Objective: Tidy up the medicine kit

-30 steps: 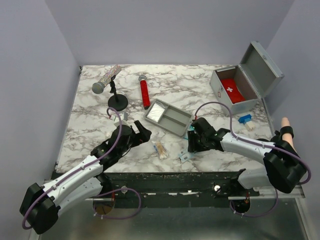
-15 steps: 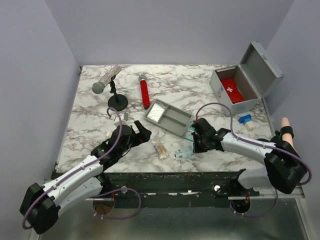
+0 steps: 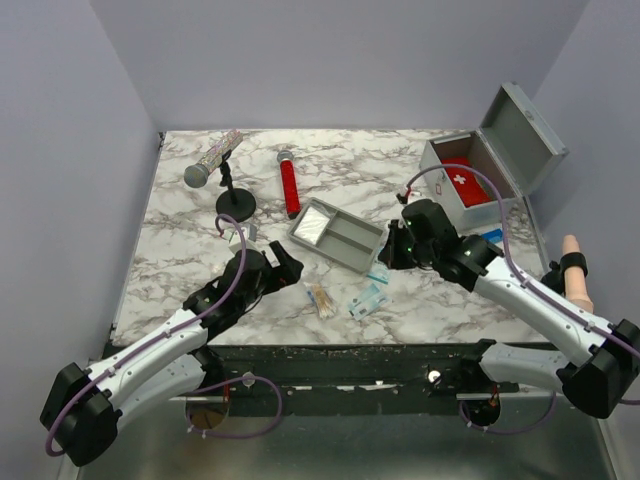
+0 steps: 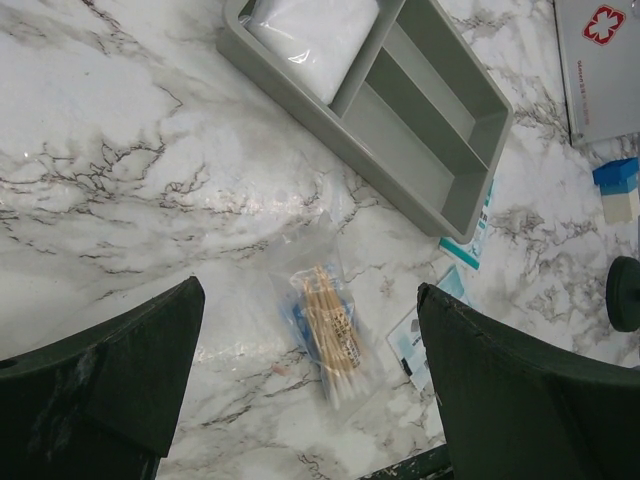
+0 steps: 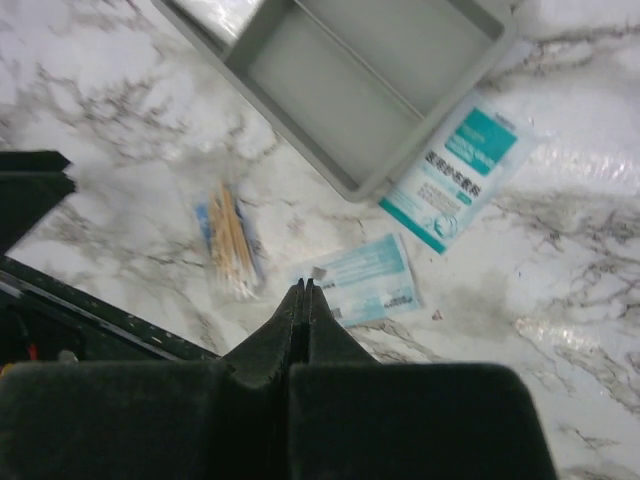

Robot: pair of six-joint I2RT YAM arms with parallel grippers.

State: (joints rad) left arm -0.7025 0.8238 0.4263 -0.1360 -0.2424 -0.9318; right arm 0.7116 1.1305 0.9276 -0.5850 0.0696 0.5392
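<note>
Medicine kit (image 3: 522,130), a grey metal hinged-lid box, stands open at far right corner; its grey divided tray (image 3: 337,235) lies out mid-bench, probably for loading. Right gripper (image 5: 305,288) fingers together, empty, above teal paper sachet (image 5: 362,285). Left gripper (image 4: 310,300) fingers apart over clear bag of cotton swabs (image 4: 325,330)

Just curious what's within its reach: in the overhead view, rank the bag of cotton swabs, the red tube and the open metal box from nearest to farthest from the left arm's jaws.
1. Bag of cotton swabs, just to their right, near edge.
2. Red tube, farther back, mid-table.
3. Metal box, far right corner.
</note>
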